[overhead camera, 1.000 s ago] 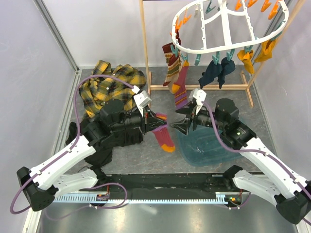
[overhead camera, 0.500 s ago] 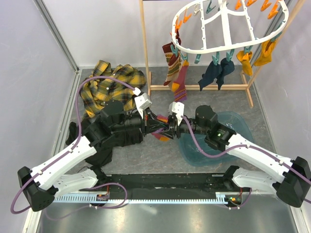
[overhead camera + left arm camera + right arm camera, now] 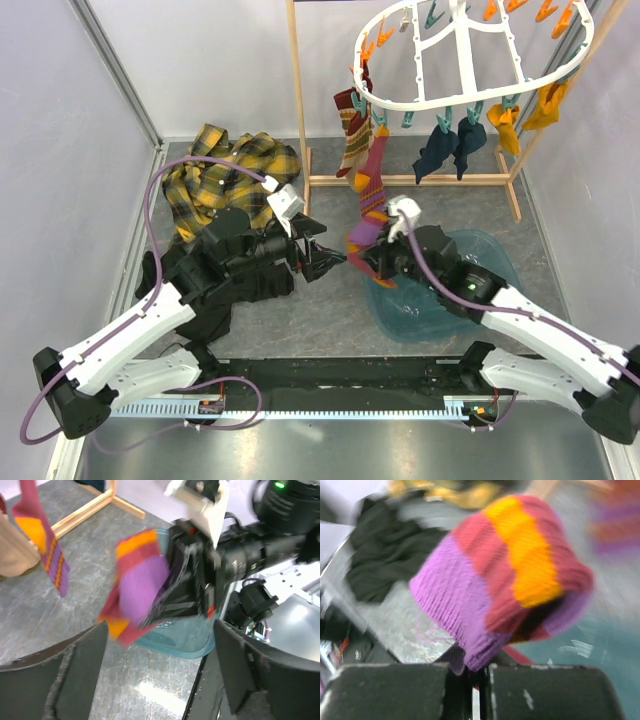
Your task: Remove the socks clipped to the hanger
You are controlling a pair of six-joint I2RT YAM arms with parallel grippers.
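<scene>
Right gripper (image 3: 477, 676) is pinching shut on one loose maroon knit sock with orange and purple bands (image 3: 510, 580), holding it at mid-table, just left of the translucent teal plastic tub (image 3: 495, 250). Left gripper (image 3: 325, 258) is standing wide and empty, just left of that sock and pointing at it. The white plastic oval ring hanger (image 3: 470, 90) is hanging far right on the wooden frame stand (image 3: 296, 110), with a maroon striped pair (image 3: 358, 140), navy socks (image 3: 445, 150) and mustard socks (image 3: 525, 112) clipped to it. I am judging this as the put-away step for one freed sock. Next I am likely swinging the right arm over the tub and opening there, then sending an arm up to the clips. The right wrist view is smearing only in the background, so the pinch point is readable. The hanger's far rim is running off the frame, so the sock count is uncertain. My right arm is covering part of the tub.
</scene>
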